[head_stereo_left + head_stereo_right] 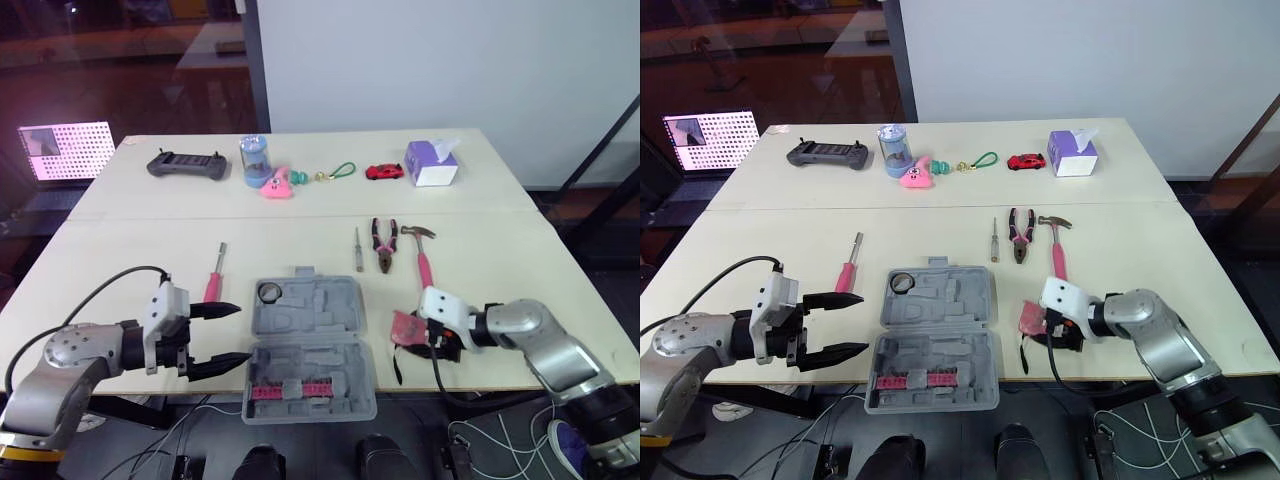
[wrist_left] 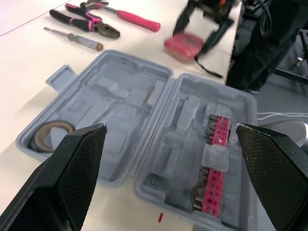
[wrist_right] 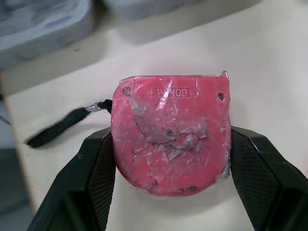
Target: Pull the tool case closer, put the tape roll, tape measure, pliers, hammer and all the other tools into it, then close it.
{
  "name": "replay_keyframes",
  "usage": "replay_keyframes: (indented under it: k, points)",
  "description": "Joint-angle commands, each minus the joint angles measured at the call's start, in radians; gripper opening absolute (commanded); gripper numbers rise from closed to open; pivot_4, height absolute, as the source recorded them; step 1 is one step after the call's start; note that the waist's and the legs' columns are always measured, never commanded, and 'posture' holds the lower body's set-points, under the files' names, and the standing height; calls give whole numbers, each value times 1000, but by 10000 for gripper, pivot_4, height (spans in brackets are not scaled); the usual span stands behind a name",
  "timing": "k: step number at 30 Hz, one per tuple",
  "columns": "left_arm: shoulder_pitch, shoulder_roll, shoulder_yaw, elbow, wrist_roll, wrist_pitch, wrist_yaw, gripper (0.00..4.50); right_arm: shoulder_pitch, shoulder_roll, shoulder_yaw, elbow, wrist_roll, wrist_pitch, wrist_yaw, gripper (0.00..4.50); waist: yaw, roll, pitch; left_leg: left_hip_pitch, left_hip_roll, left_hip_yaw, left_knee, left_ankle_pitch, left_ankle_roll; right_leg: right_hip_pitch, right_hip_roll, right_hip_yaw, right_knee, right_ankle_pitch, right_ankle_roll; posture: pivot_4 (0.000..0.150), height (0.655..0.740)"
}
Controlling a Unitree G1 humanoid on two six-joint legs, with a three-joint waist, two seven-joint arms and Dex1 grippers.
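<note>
The grey tool case [image 1: 310, 345] lies open at the table's front middle, its near half overhanging the front edge. A tape roll [image 1: 270, 292] sits in the far half's left corner, and a pink bit strip [image 2: 216, 163] lies in the near half. My left gripper [image 1: 243, 334] is open, just left of the case. My right gripper [image 1: 425, 335] is shut on the red tape measure [image 3: 171, 132], which is held just above the table right of the case. Pliers [image 1: 384, 243], a pink-handled hammer [image 1: 422, 255], a small screwdriver [image 1: 358, 250] and a pink screwdriver [image 1: 214, 280] lie on the table.
On the far table stand a game controller [image 1: 186, 165], a blue cylinder [image 1: 254, 160], a pink toy [image 1: 277, 183], a green loop [image 1: 340, 172], a red toy car [image 1: 384, 172] and a tissue box [image 1: 432, 162]. A laptop [image 1: 66, 150] sits off the far left.
</note>
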Motion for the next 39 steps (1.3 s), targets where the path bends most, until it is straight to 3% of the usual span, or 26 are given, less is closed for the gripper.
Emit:
replay_keyframes:
  k: [1, 6, 10, 15, 22, 39]
  points:
    - [32, 3, 50, -7, 5, -27, 16, 45000, -102, -9, 34, -120, -26, 84, 30, 28943, 1, 0, 0, 0, 0, 0, 0, 0, 0, 0, 0, 0, 0, 0, 0, 1500, 7400]
    - [88, -14, 71, -27, 8, -42, 46, 45000, -318, 16, 141, -137, -19, 264, 141, 28943, 2, 0, 0, 0, 0, 0, 0, 0, 0, 0, 0, 0, 0, 0, 0, 1500, 7400]
    - [140, -15, 96, -39, 12, -52, 62, 45000, -525, 89, 295, -21, -92, 296, 218, 28943, -1, 0, 0, 0, 0, 0, 0, 0, 0, -1, 0, 0, 0, 0, 0, 1500, 7400]
    - [159, 1, 131, -49, -1, -51, 62, 45000, -669, 221, 402, 129, -153, 341, 213, 28943, 2, 0, 0, -1, 0, 0, 0, 0, 0, -1, -1, -1, -1, 0, 0, 1500, 7400]
    - [211, -25, 151, -129, -9, -38, 112, 45000, -723, 303, 522, 270, -280, 273, 182, 28943, 1, 0, 0, -2, 0, 0, 0, 0, -1, -3, -1, -1, 0, 0, 0, 1500, 7400]
    - [305, -50, 192, -216, -13, -26, 191, 45000, -773, 480, 520, 631, -393, 20, 108, 28943, -23, 0, 0, -2, 0, 0, -1, 1, -1, -4, -1, 0, 2, 0, 0, 1500, 7400]
